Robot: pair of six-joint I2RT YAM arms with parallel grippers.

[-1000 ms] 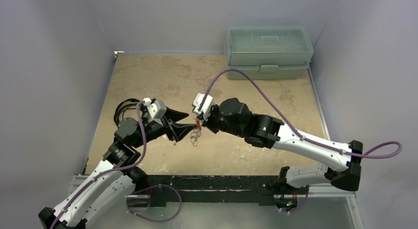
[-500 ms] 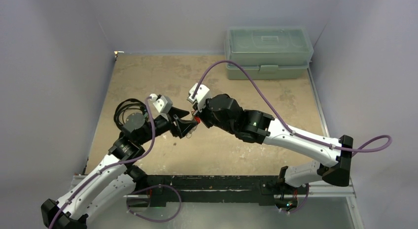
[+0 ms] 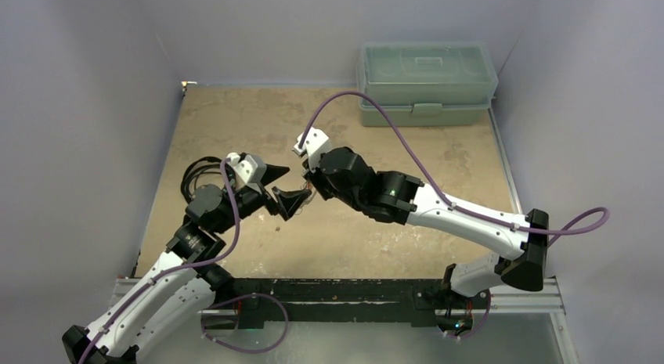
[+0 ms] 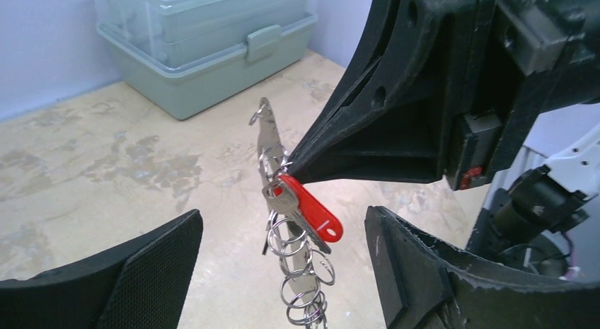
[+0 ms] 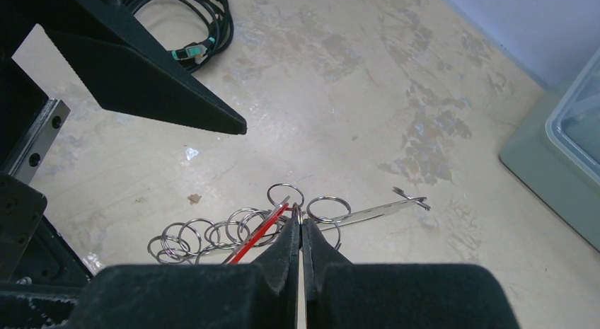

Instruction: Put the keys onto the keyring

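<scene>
In left wrist view red-tagged key (image 4: 311, 214) shown flat-on, in right wrist view edge-on; too small from top. Key hung among keyring (image 4: 301, 286) loops, held in air by clenched right gripper (image 5: 300, 226); left gripper (image 4: 283, 216) spread wide (nothing touched). Tan stained table (image 3: 250, 121), green box (image 3: 427, 82), grey walls (image 3: 78, 106) seen.

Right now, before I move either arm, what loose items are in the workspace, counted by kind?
Red-tagged key: 1
Keyring of wire rings: 1
Green lidded box: 1
Coiled black cable: 1
Total: 4
</scene>
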